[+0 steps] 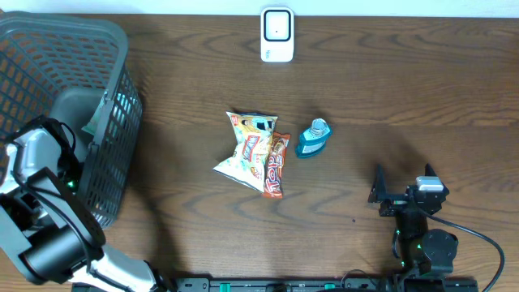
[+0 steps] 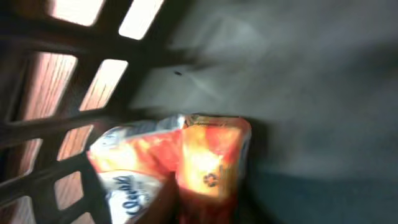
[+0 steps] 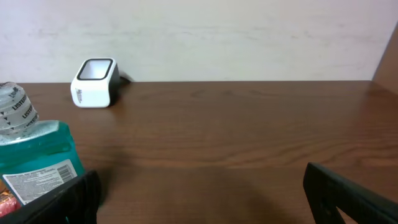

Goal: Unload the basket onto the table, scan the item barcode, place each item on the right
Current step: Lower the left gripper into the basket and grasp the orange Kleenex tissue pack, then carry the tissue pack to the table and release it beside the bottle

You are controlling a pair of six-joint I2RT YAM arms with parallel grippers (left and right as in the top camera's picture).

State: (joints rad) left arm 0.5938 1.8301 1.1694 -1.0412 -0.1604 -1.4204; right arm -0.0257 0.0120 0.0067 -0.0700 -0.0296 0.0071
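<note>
My left gripper (image 2: 177,210) is down inside the grey mesh basket (image 1: 97,49), shut on a blurred orange and white packet (image 2: 205,155) that fills the lower middle of the left wrist view. In the overhead view the basket wall and the arm hide these jaws. The white barcode scanner (image 1: 276,34) stands at the table's far edge and also shows as the scanner (image 3: 94,83) in the right wrist view. My right gripper (image 1: 403,185) is raised at the front right, open and holding nothing, as the wide gap of the right gripper (image 3: 202,199) shows.
Two overlapping snack packets (image 1: 255,152) lie mid-table with a teal mouthwash bottle (image 1: 312,138) beside them. The bottle (image 3: 34,155) is just left of my right gripper's left finger. The basket's lattice wall (image 2: 68,112) is close on the left of the left wrist view.
</note>
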